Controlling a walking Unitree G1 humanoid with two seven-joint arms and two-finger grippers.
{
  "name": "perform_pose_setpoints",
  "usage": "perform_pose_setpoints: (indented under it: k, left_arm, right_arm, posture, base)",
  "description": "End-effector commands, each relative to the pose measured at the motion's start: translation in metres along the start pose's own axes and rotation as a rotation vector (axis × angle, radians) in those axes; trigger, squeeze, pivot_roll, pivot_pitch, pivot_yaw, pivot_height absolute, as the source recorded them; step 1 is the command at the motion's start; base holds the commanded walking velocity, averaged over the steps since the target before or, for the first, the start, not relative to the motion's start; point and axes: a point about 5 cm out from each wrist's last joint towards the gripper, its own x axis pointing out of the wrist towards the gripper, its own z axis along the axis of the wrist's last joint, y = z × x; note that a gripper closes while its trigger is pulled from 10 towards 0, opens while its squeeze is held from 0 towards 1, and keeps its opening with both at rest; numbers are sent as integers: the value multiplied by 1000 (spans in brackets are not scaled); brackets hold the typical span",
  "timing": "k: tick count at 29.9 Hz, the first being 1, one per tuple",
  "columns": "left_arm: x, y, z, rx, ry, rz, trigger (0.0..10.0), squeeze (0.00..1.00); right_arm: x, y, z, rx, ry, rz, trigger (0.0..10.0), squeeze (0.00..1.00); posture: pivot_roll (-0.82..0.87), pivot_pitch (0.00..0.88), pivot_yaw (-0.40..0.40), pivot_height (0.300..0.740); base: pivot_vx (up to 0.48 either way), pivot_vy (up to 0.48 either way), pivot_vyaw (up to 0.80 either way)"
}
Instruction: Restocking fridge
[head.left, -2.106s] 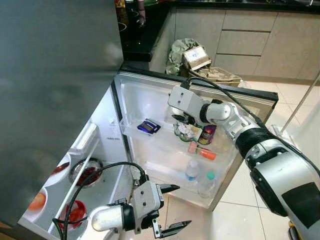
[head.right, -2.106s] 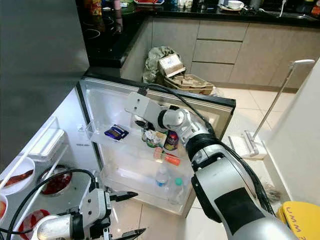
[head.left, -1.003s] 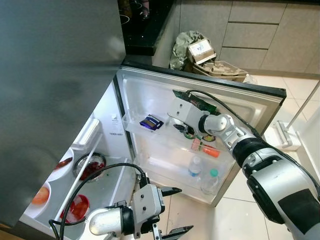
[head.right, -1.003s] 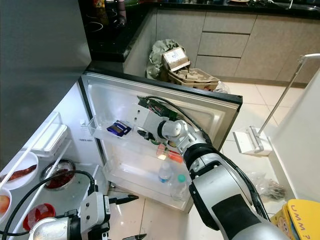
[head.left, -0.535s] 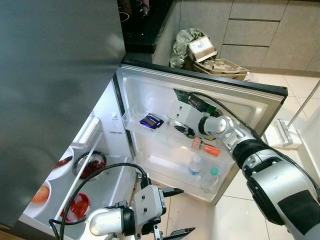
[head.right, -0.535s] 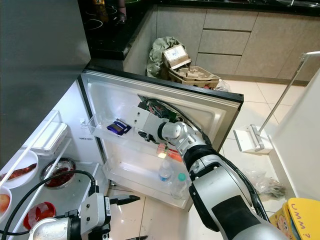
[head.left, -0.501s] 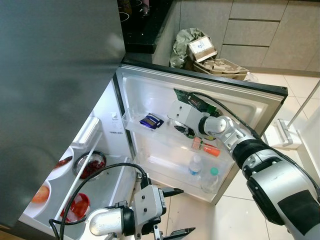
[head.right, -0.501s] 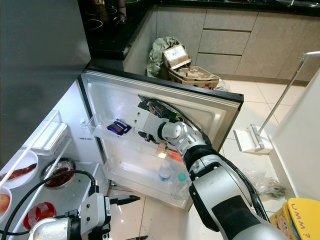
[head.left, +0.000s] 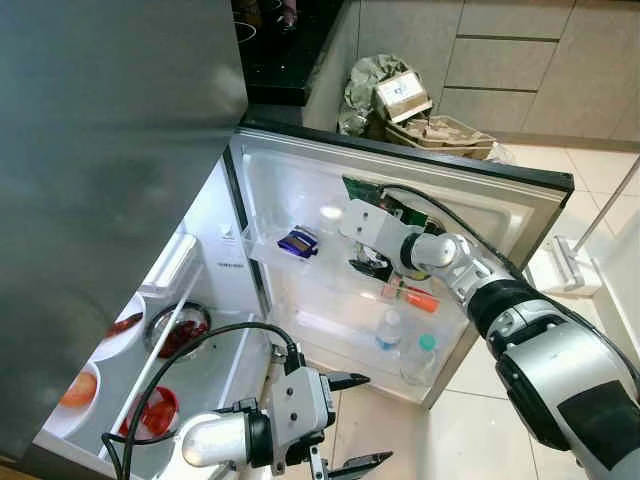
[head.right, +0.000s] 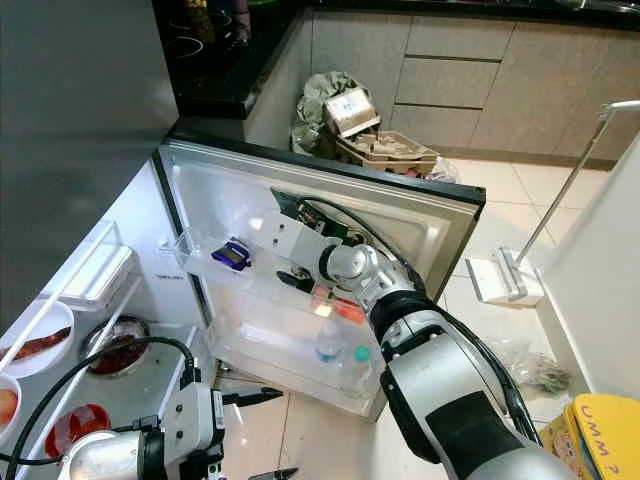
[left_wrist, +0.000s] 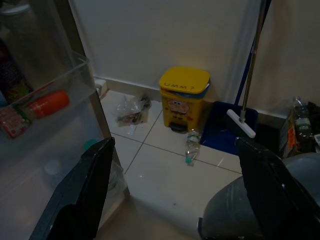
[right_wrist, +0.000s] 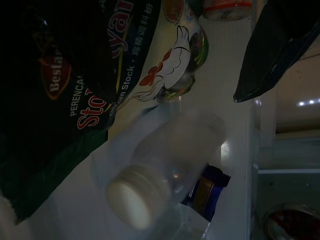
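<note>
Two black fingers of the right gripper (head.left: 372, 266) reach into the upper bin (head.left: 262, 262) of the open fridge door (head.left: 470, 205); whether they are spread or pinching cannot be told from the head views. In the right wrist view one finger (right_wrist: 272, 52) stands beside a stock packet (right_wrist: 125, 65) printed with a rooster, and a clear bottle (right_wrist: 160, 170) with a white cap stands upright, cap toward the camera, not held. Just past it shows the corner of a dark blue packet (right_wrist: 205, 189).

One blue packet (head.left: 297, 240) lies at the bin's hinge-side end, well apart from the gripper. Toward the door's free edge, one orange tube (head.left: 420, 299) lies flat along the bin, next to a small pink carton (head.left: 388, 291).

In the lower bin (head.left: 330, 335) two bottles stand upright side by side: one white-capped (head.left: 389, 330), one green-capped (head.left: 418, 358).

Low by the floor, the left gripper (head.left: 358, 420) hangs with its fingers spread wide and nothing between them. Its wrist view looks past the door's edge to a yellow pedal bin (left_wrist: 182, 97) against the wall and a mop (left_wrist: 247, 75).

Four dishes sit on the fridge shelves at left: a steel bowl (head.left: 178, 333) of red food, a red bowl (head.left: 152, 413), and two white ones (head.left: 118, 331).
</note>
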Motion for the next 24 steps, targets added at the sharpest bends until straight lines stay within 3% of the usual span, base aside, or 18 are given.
perform_pose_setpoints:
  k: [1,6,8,13,14,15,16,17,24]
  left_arm:
    - [0,-3,-5,-24,20,-16,10000,0]
    - [3,1,-6,-19,15,-22,10000,0]
    - [5,3,-7,-14,11,-25,10000,0]
    - [7,5,-8,-7,10,-29,10000,0]
    - [9,7,-8,-4,8,-30,10000,0]
    - [9,7,-8,-4,8,-30,10000,0]
    - [10,9,-8,-1,7,-30,10000,0]
    - [12,12,-8,4,3,-30,10000,0]
    - [19,19,-8,19,-10,-40,10000,0]
  right_arm:
    - [-2,-6,3,14,-23,-12,10000,1000]
    - [-8,-19,10,22,-75,-25,10000,961]
    - [-11,-28,15,18,-102,-37,10000,796]
    - [-14,-34,20,23,-133,-43,10000,698]
    - [-16,-37,23,39,-158,-34,10000,549]
    - [-16,-37,23,39,-158,-34,10000,549]
    - [-17,-38,24,53,-175,-25,10000,478]
    - [-19,-40,28,88,-214,6,10000,0]
    - [-28,-42,35,213,-371,183,10000,0]
  posture:
    - [110,41,-54,740]
    - [96,21,-48,740]
    - [85,4,-42,740]
    - [82,0,-39,740]
    - [80,0,-37,740]
    - [80,0,-37,740]
    - [78,0,-35,740]
    - [71,0,-30,740]
    - [64,0,-25,740]
  base:
    - [0,0,0]
    - [0,0,0]
    - [0,0,0]
    - [0,0,0]
    - [0,0,0]
    - [0,0,0]
    - [0,0,0]
    - [0,0,0]
    - [0,0,0]
